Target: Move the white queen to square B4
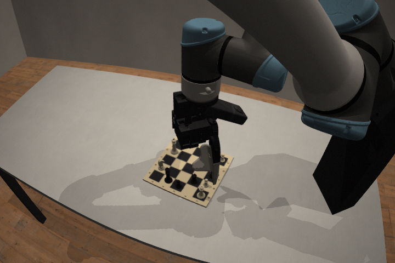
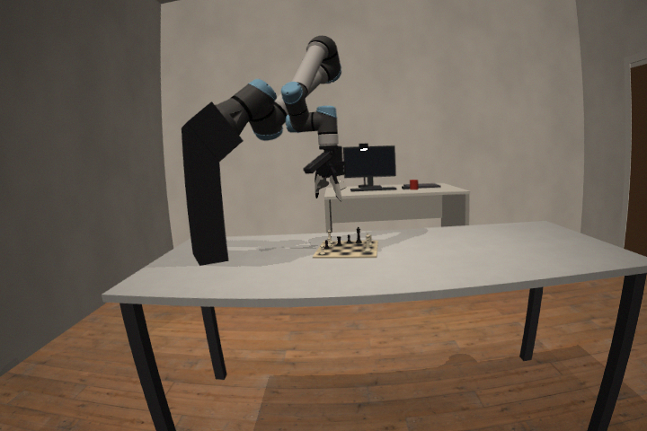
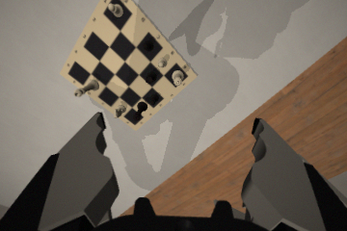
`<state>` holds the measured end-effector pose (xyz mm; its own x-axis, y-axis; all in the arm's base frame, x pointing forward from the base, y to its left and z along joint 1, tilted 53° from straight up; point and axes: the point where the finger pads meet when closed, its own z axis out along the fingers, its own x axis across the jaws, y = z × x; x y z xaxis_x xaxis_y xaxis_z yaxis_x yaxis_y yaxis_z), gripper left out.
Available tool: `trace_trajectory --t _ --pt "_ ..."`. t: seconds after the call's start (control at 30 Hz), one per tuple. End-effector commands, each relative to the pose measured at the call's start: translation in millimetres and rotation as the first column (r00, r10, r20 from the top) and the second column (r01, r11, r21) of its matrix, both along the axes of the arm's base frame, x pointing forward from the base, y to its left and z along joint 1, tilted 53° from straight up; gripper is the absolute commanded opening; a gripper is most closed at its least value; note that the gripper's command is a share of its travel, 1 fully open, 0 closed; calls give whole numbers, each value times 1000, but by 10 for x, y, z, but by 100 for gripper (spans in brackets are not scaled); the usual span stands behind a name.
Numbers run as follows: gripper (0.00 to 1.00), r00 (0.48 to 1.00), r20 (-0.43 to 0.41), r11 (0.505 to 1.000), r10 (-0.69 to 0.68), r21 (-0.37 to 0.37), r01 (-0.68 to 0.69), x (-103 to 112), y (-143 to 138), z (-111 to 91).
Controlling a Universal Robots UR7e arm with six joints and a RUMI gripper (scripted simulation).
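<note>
We see the hand [image 2: 328,194] hanging well above the chessboard [image 1: 215,198], its fingers spread wide with nothing between them. The small board lies on the grey tabletop [image 1: 79,118] and carries a few white and black pieces, all upright as far as we can tell. We cannot say for certain which white piece is the queen; a tall white piece [image 1: 173,146] stands at the board's far corner, another white piece [image 1: 201,193] at the near corner, both apart from the hand
</note>
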<state>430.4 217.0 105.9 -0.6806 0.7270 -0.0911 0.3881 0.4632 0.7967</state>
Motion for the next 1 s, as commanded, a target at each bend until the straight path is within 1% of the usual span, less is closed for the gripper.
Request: trace_trajectory --t 0.0,0.23,0.3,0.5,0.67,0.8,0.87,0.97 --pt "100 1000 -12 1000 -15 16 15 3 3 -3" --pt "100 994 -73 993 -80 83 86 15 16 -24" --pt "100 994 -73 993 -80 83 86 15 16 -24" --pt "100 970 -173 964 -169 177 199 34 38 -55" --pt "100 925 -289 909 -248 261 326 58 63 -87" --pt "100 867 -395 839 -303 321 439 81 87 -113" --pt "100 867 -395 839 -303 321 439 81 87 -113" --pt "100 813 -477 774 -333 355 525 101 106 -132"
